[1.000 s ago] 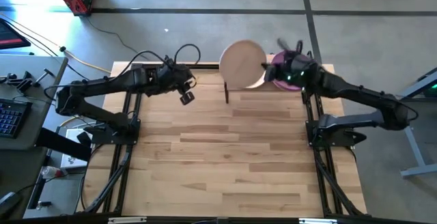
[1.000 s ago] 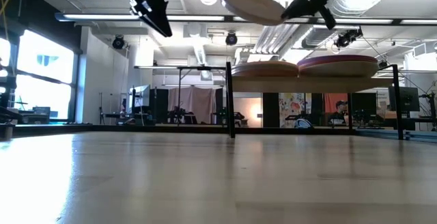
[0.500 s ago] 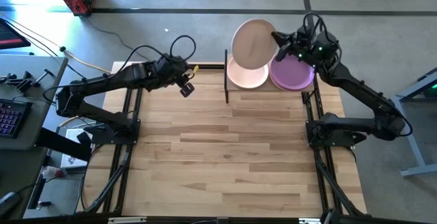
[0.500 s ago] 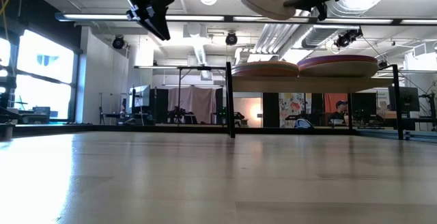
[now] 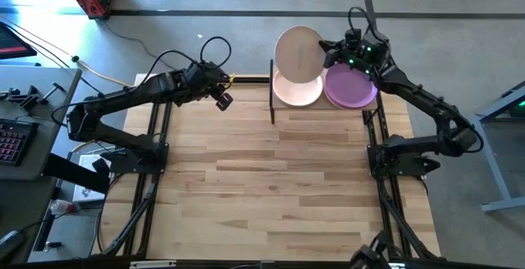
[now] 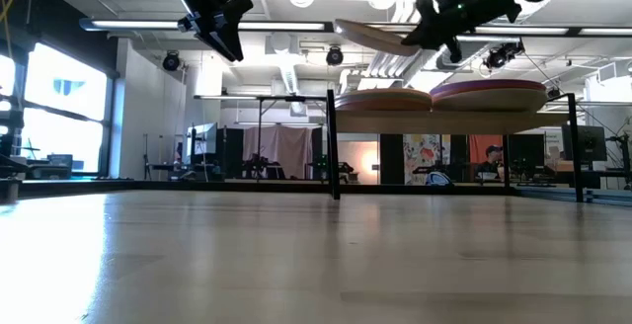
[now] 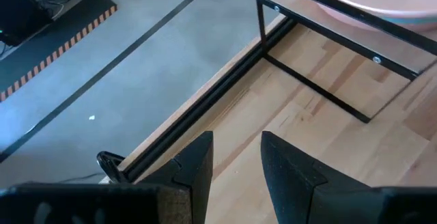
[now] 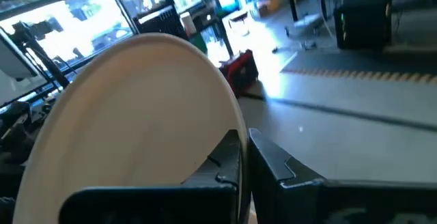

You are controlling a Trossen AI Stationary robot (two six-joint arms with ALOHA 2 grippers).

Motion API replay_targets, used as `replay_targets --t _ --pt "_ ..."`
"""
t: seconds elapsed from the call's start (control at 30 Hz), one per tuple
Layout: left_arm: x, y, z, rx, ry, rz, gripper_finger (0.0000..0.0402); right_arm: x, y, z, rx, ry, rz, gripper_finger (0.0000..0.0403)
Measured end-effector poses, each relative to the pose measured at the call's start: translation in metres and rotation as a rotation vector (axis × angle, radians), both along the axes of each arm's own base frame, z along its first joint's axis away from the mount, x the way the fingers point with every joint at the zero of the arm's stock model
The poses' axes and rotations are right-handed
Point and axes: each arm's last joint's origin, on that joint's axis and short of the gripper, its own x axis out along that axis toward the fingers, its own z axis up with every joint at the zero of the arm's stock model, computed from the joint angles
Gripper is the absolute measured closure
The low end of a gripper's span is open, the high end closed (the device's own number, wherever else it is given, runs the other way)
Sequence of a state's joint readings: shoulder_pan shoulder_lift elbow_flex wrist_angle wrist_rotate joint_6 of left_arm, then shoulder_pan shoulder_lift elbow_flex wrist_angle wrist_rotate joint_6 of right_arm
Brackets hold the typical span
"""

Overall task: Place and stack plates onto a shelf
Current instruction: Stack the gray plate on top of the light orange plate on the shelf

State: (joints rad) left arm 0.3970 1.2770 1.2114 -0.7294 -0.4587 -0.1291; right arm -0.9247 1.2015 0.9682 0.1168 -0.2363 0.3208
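My right gripper (image 5: 330, 53) is shut on a tan plate (image 5: 295, 52) and holds it in the air over the far left part of the shelf (image 6: 444, 122). On the shelf lie a pale peach plate (image 5: 299, 93) to the left and a purple plate (image 5: 353, 88) to the right, each on top of other plates. My left gripper (image 5: 222, 100) hangs open above the tabletop, left of the shelf's black post (image 5: 271, 97). Nothing is between its fingers (image 7: 198, 173). My right gripper pinches the tan plate's rim (image 8: 234, 130) between its two fingers, on the side toward the table's right. The fingers come almost level from the right. The plate is lifted clear and tilted, and hangs above the peach plate (image 6: 383, 100) without touching it.
The wooden tabletop (image 5: 279, 187) stretches bare toward its near edge. Black frame rails (image 5: 156, 162) run along both sides by the arm bases. A looped cable (image 5: 215, 52) hangs at the left arm. A desk with a keyboard (image 5: 10, 134) stands beyond the table's left edge.
My right gripper has carried the tan plate toward the table's far edge, and has rolled, so the plate's tilt has changed. It stays shut on the plate. My left gripper has drifted slightly toward the far edge and is still open.
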Motion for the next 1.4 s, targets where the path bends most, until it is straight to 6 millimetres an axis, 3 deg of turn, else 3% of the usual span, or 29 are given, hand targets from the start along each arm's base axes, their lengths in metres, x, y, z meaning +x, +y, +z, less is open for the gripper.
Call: replay_targets --t 0.37,0.57,0.9,1.4 --pt "0.0 0.007 0.003 0.018 -0.045 0.022 0.0291 0.019 -0.029 0.025 0.185 0.228 0.014 0.0403" --pt "0.0 0.007 0.003 0.018 -0.044 0.021 0.0291 0.027 -0.038 0.02 0.303 0.307 0.033 0.0403" --pt "0.0 0.006 0.003 0.017 -0.043 0.02 0.0291 0.028 -0.037 -0.005 0.467 0.422 0.094 0.0403" --pt "0.0 0.006 0.003 0.017 -0.042 0.019 0.0291 0.037 -0.04 -0.024 0.524 0.497 0.124 0.0403"
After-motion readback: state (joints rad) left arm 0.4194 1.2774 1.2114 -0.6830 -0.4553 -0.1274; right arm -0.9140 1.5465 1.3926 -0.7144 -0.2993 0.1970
